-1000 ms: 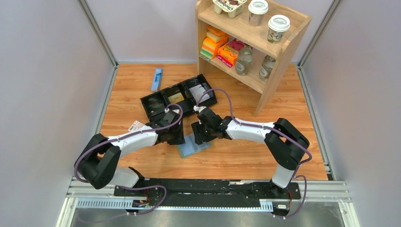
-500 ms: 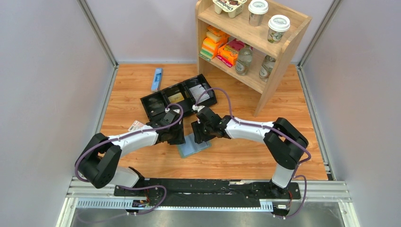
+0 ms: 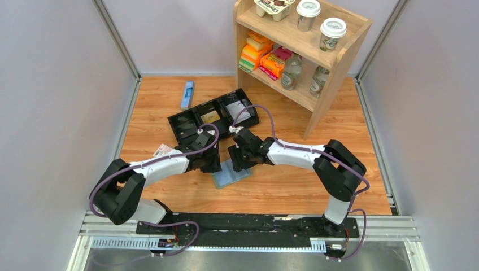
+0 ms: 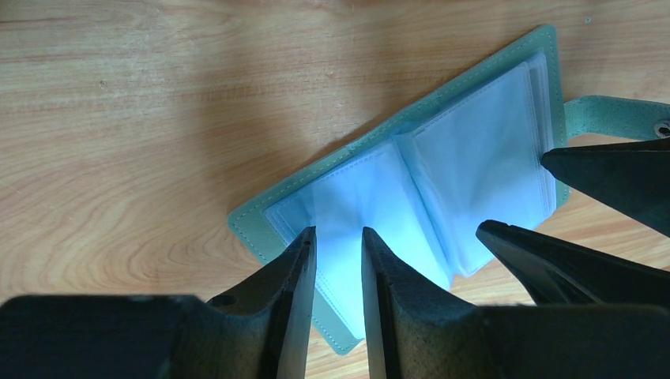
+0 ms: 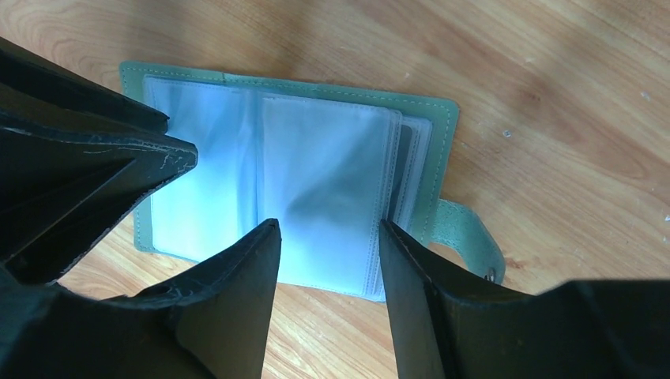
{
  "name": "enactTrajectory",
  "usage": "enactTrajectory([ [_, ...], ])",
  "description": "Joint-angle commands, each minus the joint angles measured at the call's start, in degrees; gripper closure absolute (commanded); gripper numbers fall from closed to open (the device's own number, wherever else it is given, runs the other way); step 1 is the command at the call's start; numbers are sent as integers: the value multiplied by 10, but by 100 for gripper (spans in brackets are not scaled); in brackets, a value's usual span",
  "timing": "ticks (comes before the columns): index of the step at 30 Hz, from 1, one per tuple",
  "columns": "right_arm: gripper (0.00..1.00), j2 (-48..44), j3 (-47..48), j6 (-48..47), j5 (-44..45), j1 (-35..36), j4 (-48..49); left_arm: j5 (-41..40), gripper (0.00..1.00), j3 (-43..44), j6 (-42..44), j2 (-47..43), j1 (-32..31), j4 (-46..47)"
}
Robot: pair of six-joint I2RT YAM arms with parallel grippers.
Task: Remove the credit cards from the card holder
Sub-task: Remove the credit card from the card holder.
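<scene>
The card holder [image 3: 231, 176] lies open on the table [image 3: 164, 113] between the arms, half hidden from above. The left gripper [image 4: 338, 234], narrowly parted over its left pocket, perhaps pinches a sleeve; this cannot be told. The right gripper [image 5: 329, 226] gapes wider, holding nothing.

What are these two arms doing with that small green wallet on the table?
Both arms are working on the card holder, which lies open and flat on the wooden table, its clear sleeves facing up. The left gripper is low over the half without the tab, its fingers nearly together at the sleeve edge; whether they pinch it I cannot tell. The right gripper hangs open over the other half, near the closing tab. No card is seen coming out yet.
</scene>
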Motion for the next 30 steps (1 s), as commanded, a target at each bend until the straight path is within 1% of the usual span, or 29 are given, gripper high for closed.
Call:
enactTrajectory([
  [1,46,2,18,-9,7,5,-2,14,65,-7,9,12,-3,-14],
  [13,48,13,24,-13,-82,8,22,21,65,-7,10,16,-3,-10],
  [21,48,5,20,-10,-169,6,68,25,65,-11,10,14,-3,-1],
  [30,49,5,21,-7,-250,8,106,13,66,-32,-3,-20,-3,13],
])
